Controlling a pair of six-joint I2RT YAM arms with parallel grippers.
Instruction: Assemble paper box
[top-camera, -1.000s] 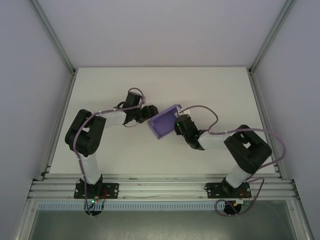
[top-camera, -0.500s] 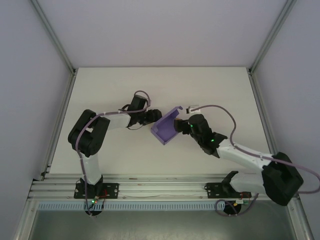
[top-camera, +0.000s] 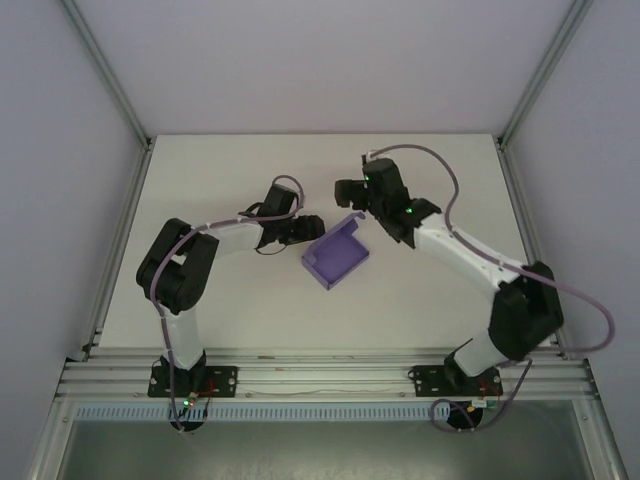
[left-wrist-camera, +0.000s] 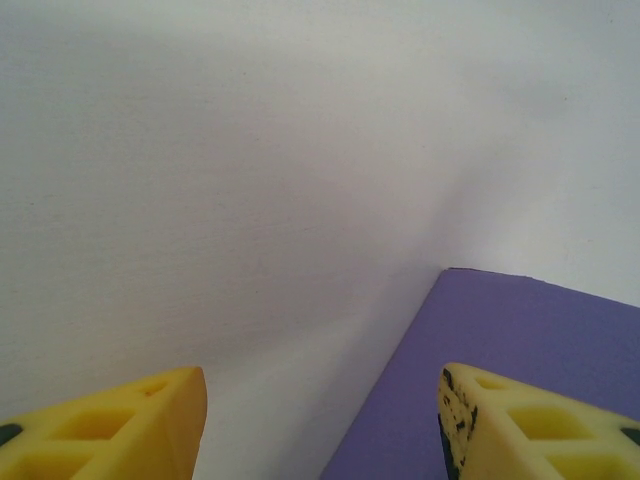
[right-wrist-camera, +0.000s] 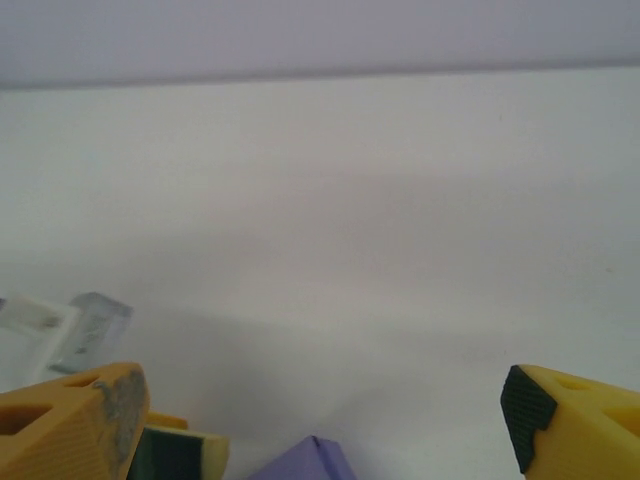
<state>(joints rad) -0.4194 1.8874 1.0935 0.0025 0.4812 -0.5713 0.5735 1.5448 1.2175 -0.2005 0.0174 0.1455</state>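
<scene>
because the right gripper (right-wrist-camera: 322, 392) hangs spread wide just beyond the paper box (top-camera: 336, 258) at the tabletop (top-camera: 210, 170) centre and the left gripper (left-wrist-camera: 320, 388) stands spread across its left edge, the unheld walls may spring flat.

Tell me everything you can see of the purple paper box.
The paper box is thin purple card, folded into a shallow open tray with low walls, one flap standing up at its far corner. It sits on the white table, turned diagonally, between the two arms. The left fingers stand apart at its left edge, one above the card; contact cannot be judged. The right fingers hang open beyond the flap.
</scene>
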